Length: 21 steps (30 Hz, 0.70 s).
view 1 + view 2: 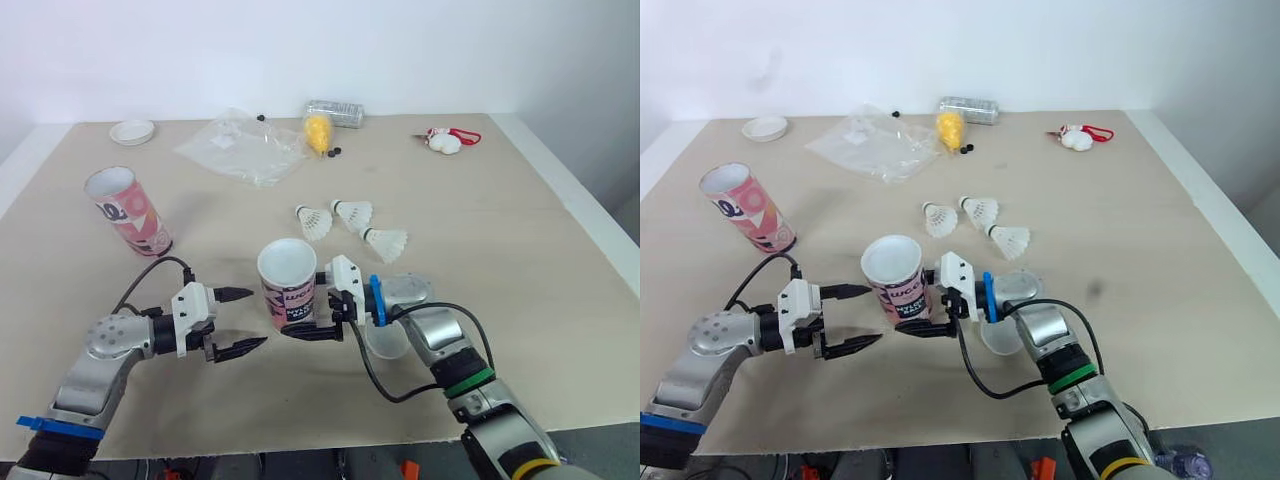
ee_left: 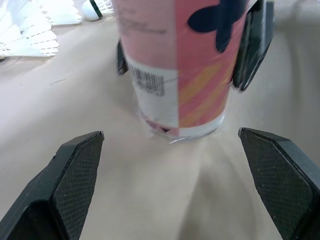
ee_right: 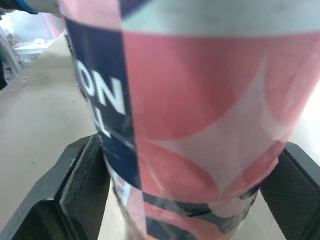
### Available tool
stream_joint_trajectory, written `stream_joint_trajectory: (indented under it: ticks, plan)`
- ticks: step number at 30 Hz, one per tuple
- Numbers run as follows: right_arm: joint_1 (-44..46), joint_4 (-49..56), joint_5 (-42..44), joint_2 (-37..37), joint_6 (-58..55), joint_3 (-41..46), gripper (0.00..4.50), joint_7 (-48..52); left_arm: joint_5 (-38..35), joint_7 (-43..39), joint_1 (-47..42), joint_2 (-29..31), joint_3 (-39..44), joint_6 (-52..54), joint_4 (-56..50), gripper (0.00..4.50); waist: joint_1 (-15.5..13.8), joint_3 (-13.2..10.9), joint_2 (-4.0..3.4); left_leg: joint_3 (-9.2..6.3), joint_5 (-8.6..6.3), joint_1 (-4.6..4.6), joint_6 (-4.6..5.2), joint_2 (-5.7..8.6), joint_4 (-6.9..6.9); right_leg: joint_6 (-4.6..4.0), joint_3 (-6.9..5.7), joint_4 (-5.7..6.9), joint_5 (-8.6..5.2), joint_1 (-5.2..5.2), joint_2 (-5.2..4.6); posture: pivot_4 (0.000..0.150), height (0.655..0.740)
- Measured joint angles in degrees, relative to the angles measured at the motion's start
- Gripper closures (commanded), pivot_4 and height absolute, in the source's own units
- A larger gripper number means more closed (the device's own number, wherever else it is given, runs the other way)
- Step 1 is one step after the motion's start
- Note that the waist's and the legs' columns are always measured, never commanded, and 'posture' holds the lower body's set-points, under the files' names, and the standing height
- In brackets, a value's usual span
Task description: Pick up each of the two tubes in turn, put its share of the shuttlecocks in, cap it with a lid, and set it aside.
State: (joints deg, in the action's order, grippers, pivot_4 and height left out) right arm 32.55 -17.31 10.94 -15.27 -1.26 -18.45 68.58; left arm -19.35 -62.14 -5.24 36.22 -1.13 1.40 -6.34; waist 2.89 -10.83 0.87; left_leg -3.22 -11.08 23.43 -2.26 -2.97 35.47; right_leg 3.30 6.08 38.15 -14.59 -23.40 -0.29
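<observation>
head view, open-topped pink cardboard tube upright near the front of the beige table, right gripper clamped round its lower half, left gripper spread wide just beside it, three white feather shuttlecocks behind, left wrist view, black fingers wide apart with the tube ahead, right wrist view, fingers pressed on both sides of the tube

Beige tabletop (white-edged), plain white wall behind, even light

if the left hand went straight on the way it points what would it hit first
Most likely the pink tube, gripped by the right hand; it stands directly ahead, centred between the left hand's open fingers.
</observation>
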Motion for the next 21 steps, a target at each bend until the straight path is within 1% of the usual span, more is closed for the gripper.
stream_joint_trajectory:
  ticks: [10,11,13,21]
  plan:
    - [0.9,-2.2,-0.6,0.9,1.9,-0.2,0.02,-0.1,0.0,0.9,0.2,0.0,0.0,0.2,-0.4,0.00,0.0,0.0,0.00,0.00,0.00,0.00,0.00,-0.01,0.00,-0.01,0.00,0.00,0.00,0.00,0.01,0.150,0.7400]
    - [1.1,-2.2,-0.6,1.0,1.9,-0.2,0.55,-0.1,0.1,0.9,0.2,0.0,0.0,0.2,-0.4,0.00,0.0,0.0,0.00,0.00,0.00,0.00,0.00,-0.01,0.00,-0.01,0.00,0.00,0.00,0.00,0.01,0.150,0.7400]
    - [1.1,-2.2,-0.5,1.0,2.1,-0.1,1.14,0.0,0.2,0.9,0.1,0.0,0.0,0.1,-0.3,0.00,0.0,0.0,0.00,0.00,0.00,0.00,0.00,-0.01,0.00,-0.01,0.00,0.01,0.00,0.00,0.01,0.150,0.7400]
    - [0.7,-0.4,-0.6,-0.3,1.5,-0.1,1.14,-0.1,0.4,0.8,-1.3,0.0,-0.2,-0.3,1.4,0.00,0.0,0.0,0.00,0.00,0.00,0.01,0.00,-0.01,0.00,-0.01,0.00,0.01,0.01,0.00,0.01,0.150,0.7400]
